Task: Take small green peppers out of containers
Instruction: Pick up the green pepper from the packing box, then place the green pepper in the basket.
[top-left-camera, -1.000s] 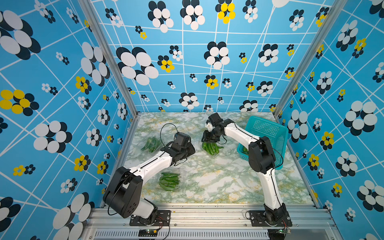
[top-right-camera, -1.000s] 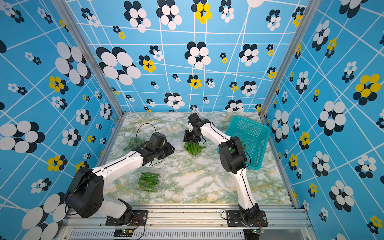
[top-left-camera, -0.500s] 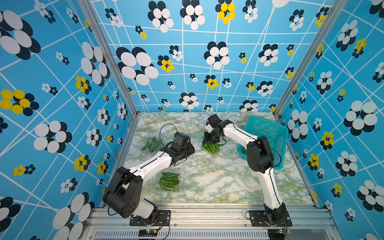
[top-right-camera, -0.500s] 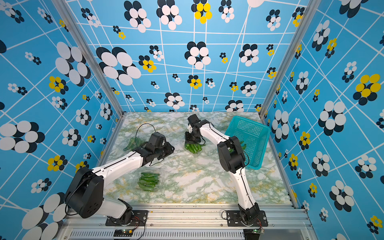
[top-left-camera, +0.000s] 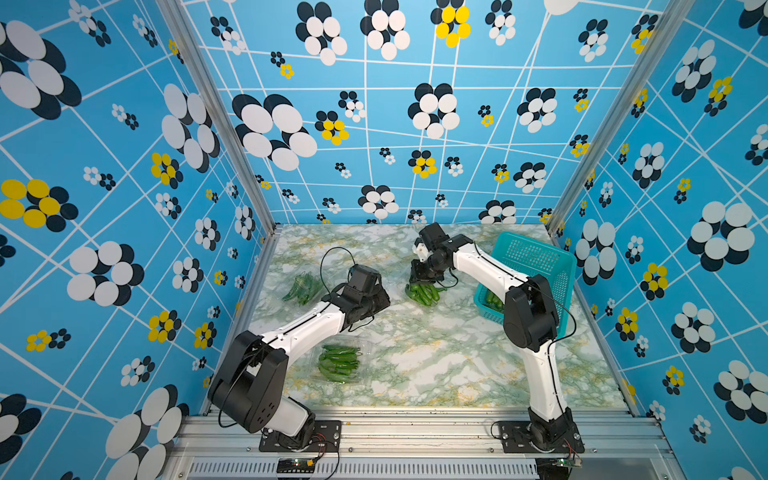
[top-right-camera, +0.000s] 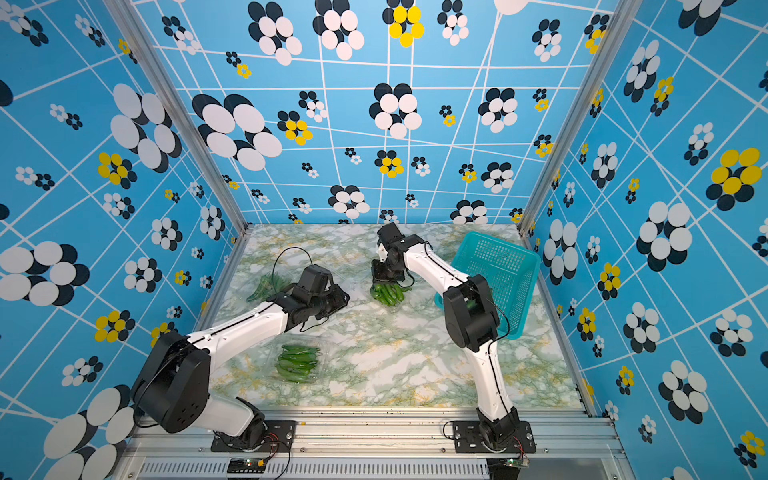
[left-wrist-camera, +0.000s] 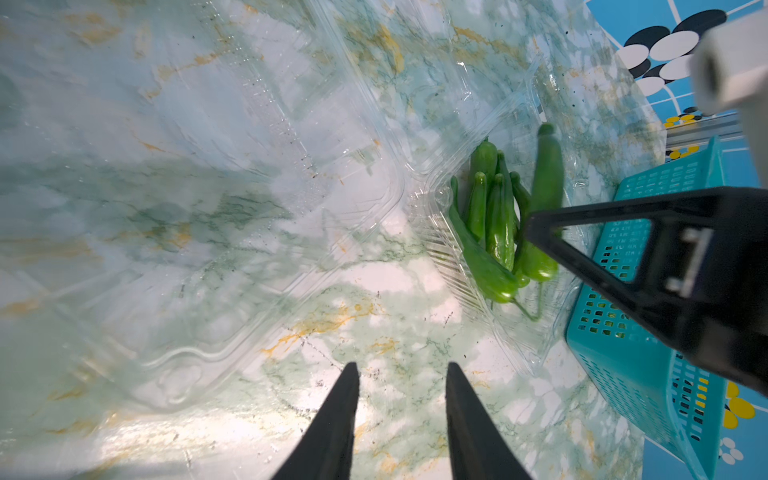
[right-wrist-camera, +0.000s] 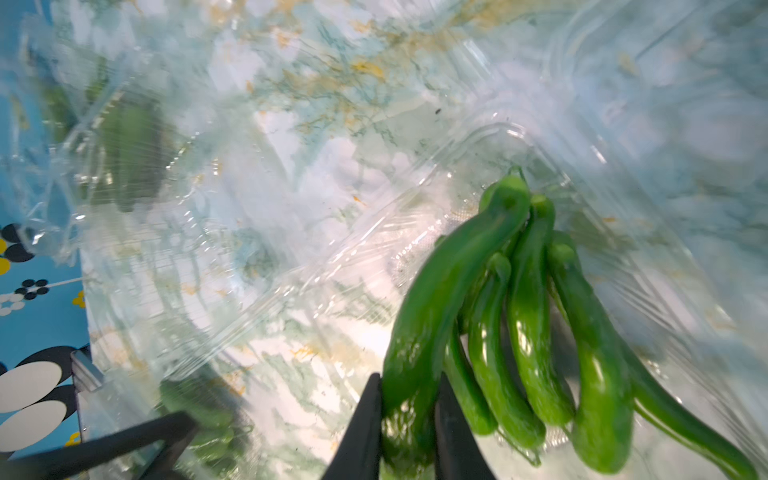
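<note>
the small green peppers i am after lie heaped in an opened clear container, upper middle of the tabletop in both top views, just left of the teal basket. in the right wrist view one fat pepper at the left edge of the heap runs down between my right jaws, which are pinched together on its lower end. so the step in hand is the pick from this container; whether the pepper is clear of its neighbours i cannot tell. the next move, i judge, calls for a straight rise so it slides free without dragging the thin tray, then a carry rightward to the basket, where some green shows inside. my left jaws hang low beside the container, tips apart over bare marble, holding nothing. a second batch and a third batch wait in their plastic at lower left and left.
</note>
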